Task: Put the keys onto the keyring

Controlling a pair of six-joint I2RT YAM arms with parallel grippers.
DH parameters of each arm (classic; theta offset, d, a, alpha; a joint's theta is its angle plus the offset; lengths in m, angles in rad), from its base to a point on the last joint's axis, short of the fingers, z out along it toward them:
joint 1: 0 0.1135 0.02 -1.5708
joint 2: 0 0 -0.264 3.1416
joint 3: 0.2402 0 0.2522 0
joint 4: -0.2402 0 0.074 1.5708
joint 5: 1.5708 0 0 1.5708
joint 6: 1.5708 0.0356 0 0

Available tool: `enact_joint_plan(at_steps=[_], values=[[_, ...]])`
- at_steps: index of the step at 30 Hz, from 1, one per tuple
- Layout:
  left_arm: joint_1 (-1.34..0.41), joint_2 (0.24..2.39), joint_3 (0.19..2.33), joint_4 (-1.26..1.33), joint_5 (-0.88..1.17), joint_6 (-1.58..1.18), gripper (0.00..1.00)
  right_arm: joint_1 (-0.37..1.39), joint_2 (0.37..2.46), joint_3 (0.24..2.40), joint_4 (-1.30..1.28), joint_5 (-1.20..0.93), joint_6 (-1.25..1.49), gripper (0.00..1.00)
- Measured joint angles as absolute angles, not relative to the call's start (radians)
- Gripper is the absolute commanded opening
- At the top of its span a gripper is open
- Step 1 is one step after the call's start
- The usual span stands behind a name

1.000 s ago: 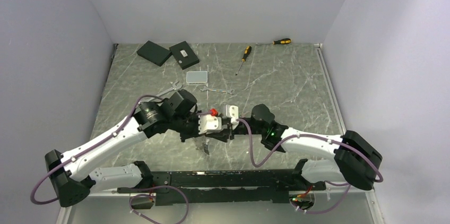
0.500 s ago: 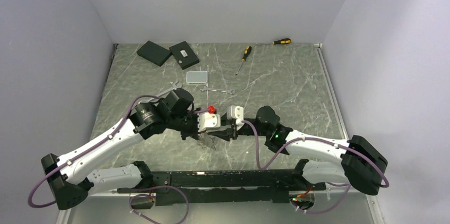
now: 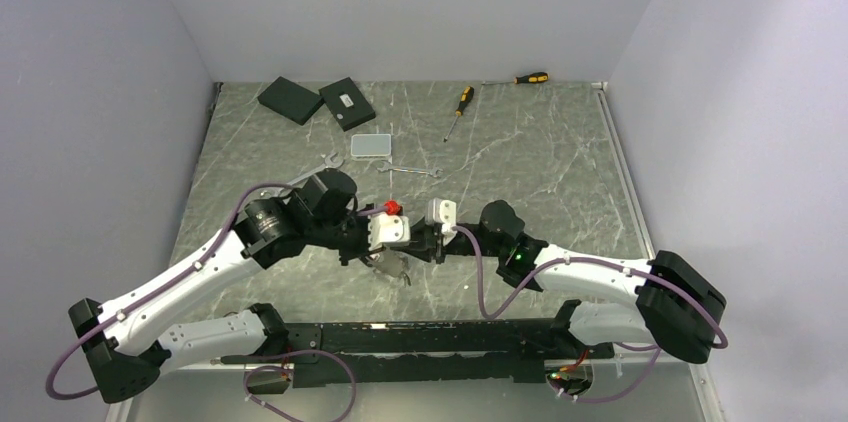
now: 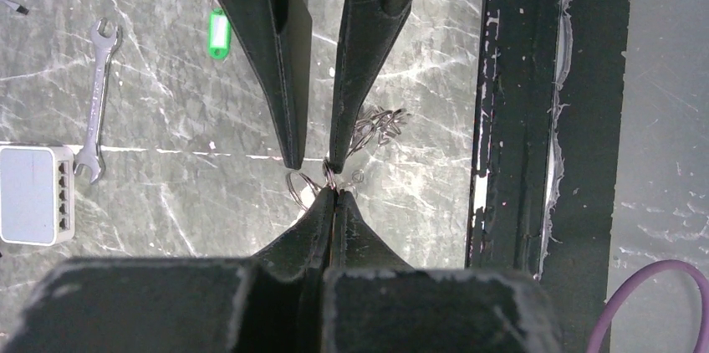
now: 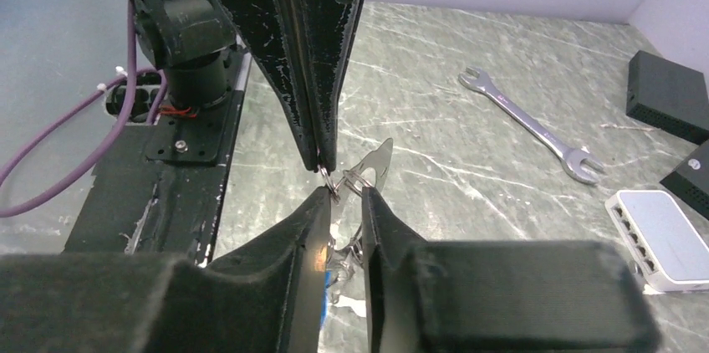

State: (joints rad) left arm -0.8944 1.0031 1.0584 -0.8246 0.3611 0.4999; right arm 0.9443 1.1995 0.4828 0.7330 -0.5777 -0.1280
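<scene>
The left gripper [image 3: 402, 245] and the right gripper [image 3: 420, 245] are meeting tip to tip at the lower middle of the overhead frame, above the grey marbled table [image 3: 540, 162]. A small silvery bunch of keys [image 3: 392, 268] is showing just below them, too small to sort out here.

In the left wrist view, the left gripper [image 4: 334, 196] is showing at the bottom edge. Its fingers are pressed together, pinching a thin silvery wire keyring [image 4: 328, 176] at their very tips. The right gripper [image 4: 313, 162] is pointing in from the top with its fingers standing apart and bare table showing through the gap. One of its tips is sitting right at the keyring. A green plastic key tag [image 4: 219, 33] is lying alone at upper left, well apart, beside a silver open-ended wrench [image 4: 95, 102] and above a white network switch [image 4: 33, 194].

In the right wrist view, the right gripper [image 5: 343, 196] is flanking the loop end of a flat silver key [image 5: 374, 166], with the blade pointing to the upper right. Whether the fingers are touching it cannot be told. The left gripper [image 5: 324, 161] is hanging from the top, clamped on the keyring.

The likeliest failure looks like the keyring twisting out of that sliver-thin pinch if the right fingers are pushing sideways. The key may also be slipping free and dropping, or pressing against the wire without finding its split.
</scene>
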Motion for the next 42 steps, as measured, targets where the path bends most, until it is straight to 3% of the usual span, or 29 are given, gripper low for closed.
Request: enact_joint_plan(at_steps=[11,12,15,16,17,18,24,32,42], values=[[-0.889,0.996,1.040,-0.796,0.360,0.486,0.00,0.945,1.200,0.483,0.722,-0.586,-0.128,0.00],[-0.888,0.996,1.038,-0.793,0.358,0.484,0.05,0.945,1.200,0.483,0.720,-0.583,-0.127,0.00],[-0.889,0.986,1.031,-0.777,0.336,0.474,0.37,0.947,1.199,0.483,0.722,-0.562,-0.120,0.00],[-0.889,0.973,1.020,-0.757,0.324,0.464,0.54,0.946,1.196,0.483,0.727,-0.549,-0.116,0.00],[-0.889,0.949,1.002,-0.732,0.308,0.447,0.92,0.943,1.192,0.483,0.732,-0.534,-0.109,0.00],[-0.889,0.923,0.986,-0.716,0.297,0.447,0.99,0.938,1.188,0.482,0.740,-0.523,-0.102,0.00],[-0.890,0.673,0.843,-0.565,0.247,0.401,0.98,0.878,1.131,0.461,0.855,-0.506,-0.027,0.00],[-0.890,0.511,0.687,-0.262,0.223,0.309,0.58,0.808,1.084,0.461,1.041,-0.648,0.121,0.00],[-0.890,0.512,0.598,0.087,0.323,0.228,0.48,0.788,1.079,0.461,1.199,-0.781,0.289,0.00]])
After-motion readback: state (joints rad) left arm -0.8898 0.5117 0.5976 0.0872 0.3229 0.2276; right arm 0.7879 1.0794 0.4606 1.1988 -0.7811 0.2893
